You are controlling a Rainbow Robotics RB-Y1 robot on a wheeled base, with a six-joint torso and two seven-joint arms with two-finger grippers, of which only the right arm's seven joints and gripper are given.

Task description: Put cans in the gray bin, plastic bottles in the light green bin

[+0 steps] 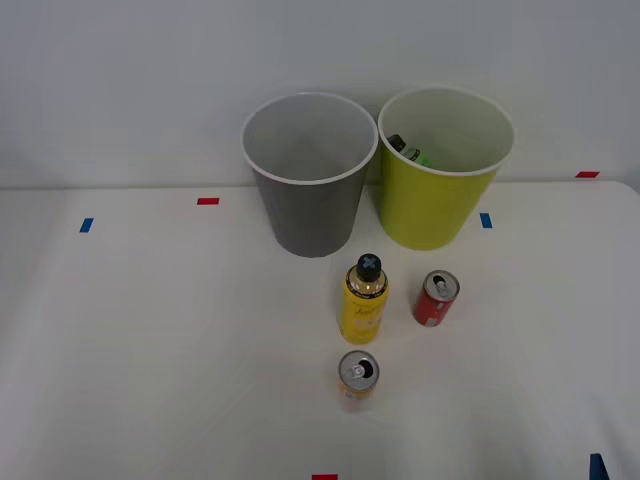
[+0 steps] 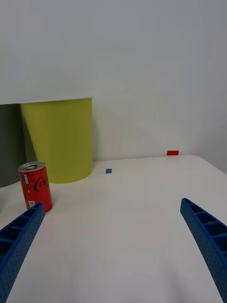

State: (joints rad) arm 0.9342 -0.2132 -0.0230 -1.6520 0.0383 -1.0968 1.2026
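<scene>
A red can (image 1: 435, 298) (image 2: 35, 186) stands upright on the white table, right of a yellow bottle with a black cap (image 1: 364, 299). A pale orange can (image 1: 357, 378) stands nearer the front edge. Behind them stand the gray bin (image 1: 308, 176) (image 2: 8, 144) and, to its right, the light green bin (image 1: 442, 170) (image 2: 59, 138), with a green bottle (image 1: 410, 152) lying inside it. In the wrist view my right gripper (image 2: 111, 225) is open, nothing between its blue fingers (image 2: 204, 232); the red can stands just beyond one fingertip.
The white table (image 1: 150, 330) runs back to a white wall. Small red and blue tape marks (image 1: 208, 201) dot its surface. A blue tip (image 1: 597, 466) shows at the front right corner of the front view.
</scene>
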